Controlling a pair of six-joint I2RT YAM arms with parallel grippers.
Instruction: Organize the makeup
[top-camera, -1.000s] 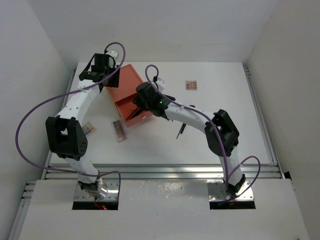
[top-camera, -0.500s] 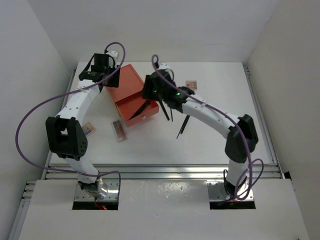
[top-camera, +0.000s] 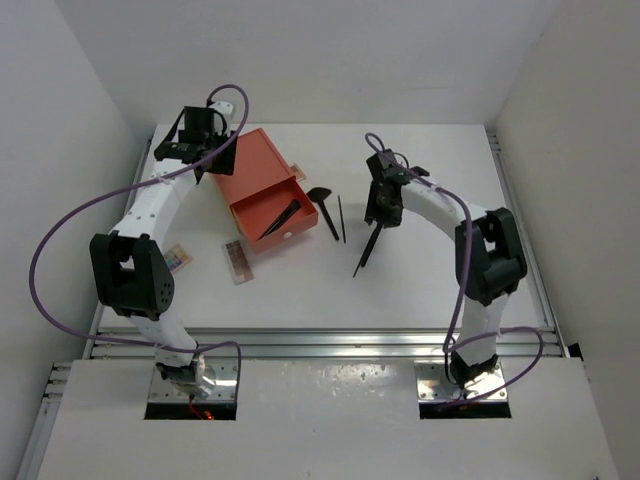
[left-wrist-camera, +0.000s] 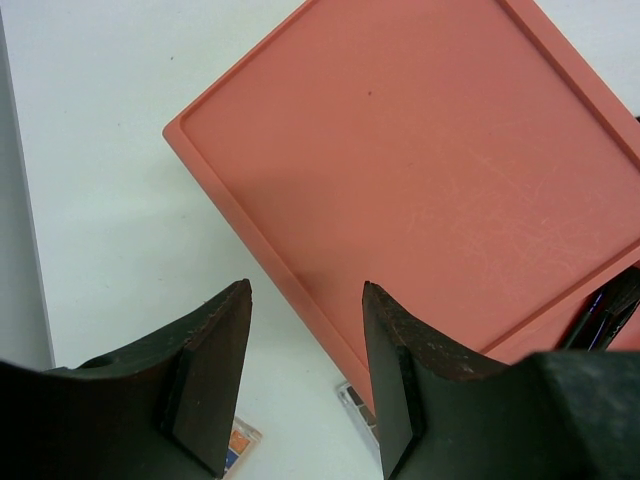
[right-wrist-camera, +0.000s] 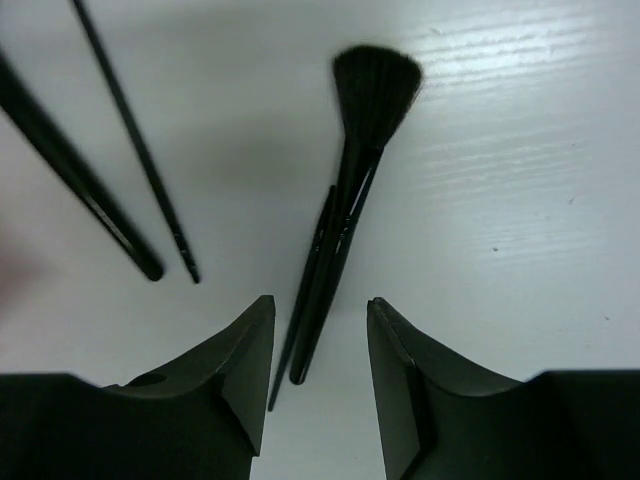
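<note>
Your right gripper (right-wrist-camera: 320, 305) is hovering low over the worktop (right-wrist-camera: 520, 200), its jaws standing well apart and holding nothing. The round-headed brush (right-wrist-camera: 350, 190) is lying right beneath, right of the middle of the worktop. Its handle end is pointing in between the jaws, and a thinner stick (right-wrist-camera: 287, 350) is lying tight against it.

You are probably dealing with something very light and stiff, with a smooth, narrow handle that is likely to roll or slide out of a loose pinch. The bristles are soft, so you should be closing on the handle near its middle, across its width, and never on the head. With the two pieces touching, one may be getting nudged away as you close.

The fan-headed brush (top-camera: 322, 200) and a slim stick (top-camera: 341, 218) are lying just left of there, beside the orange drawer box (top-camera: 258, 170), whose open drawer is holding dark brushes (top-camera: 283, 218). Two palettes (top-camera: 237, 260) (top-camera: 178, 257) are lying on the near left. Your left gripper (left-wrist-camera: 305, 295) is hanging over the box lid, its jaws apart and empty.
</note>
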